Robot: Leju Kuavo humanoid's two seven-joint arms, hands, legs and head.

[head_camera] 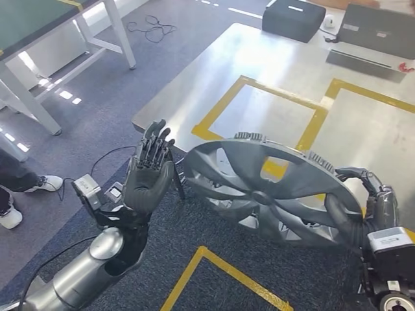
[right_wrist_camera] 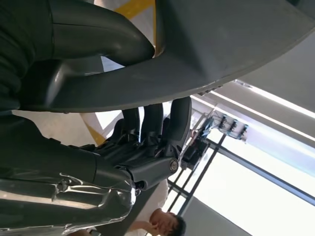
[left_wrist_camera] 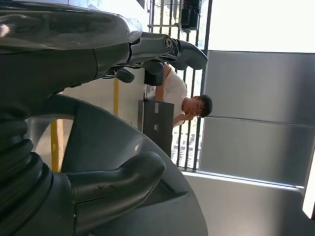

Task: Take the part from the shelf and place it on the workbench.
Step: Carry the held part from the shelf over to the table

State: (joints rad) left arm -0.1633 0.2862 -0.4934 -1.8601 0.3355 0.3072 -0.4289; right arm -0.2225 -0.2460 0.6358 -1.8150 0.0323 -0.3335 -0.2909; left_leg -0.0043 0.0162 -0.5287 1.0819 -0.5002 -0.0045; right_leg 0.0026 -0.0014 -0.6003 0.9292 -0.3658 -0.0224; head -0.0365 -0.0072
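Workbench: the landmark here; a steel-topped table with yellow tape marking out squares, its near edge facing the robot.
Wheel cover: the task's part, a grey spoked disc, carried tilted and straddling the workbench's near edge, its far rim over the taped square, its near rim still out over the blue carpet. Whether any of it touches the steel I cannot tell.
Black case: at the workbench's far edge, well apart from the wheel cover.
Left hand: off the workbench's near corner, just beside the cover's rim, palm turned toward it, fingers spread and gripping nothing; in its wrist view the thumb lies close over the disc's surface, contact unclear.
Right hand: at the cover's opposite rim, by the workbench's near edge, clamped on it with thumb over the face and fingers curled under the edge.
Person: seen beyond the workbench in the wrist view, leaning over something dark.
Risk: the cover hangs from one rim grip alone, so its weight could twist it out of the right hand, and the low edge could catch the workbench's lip if it is set down before it is fully over the steel.
Risk: released half on, it would likely tip off onto the carpet.
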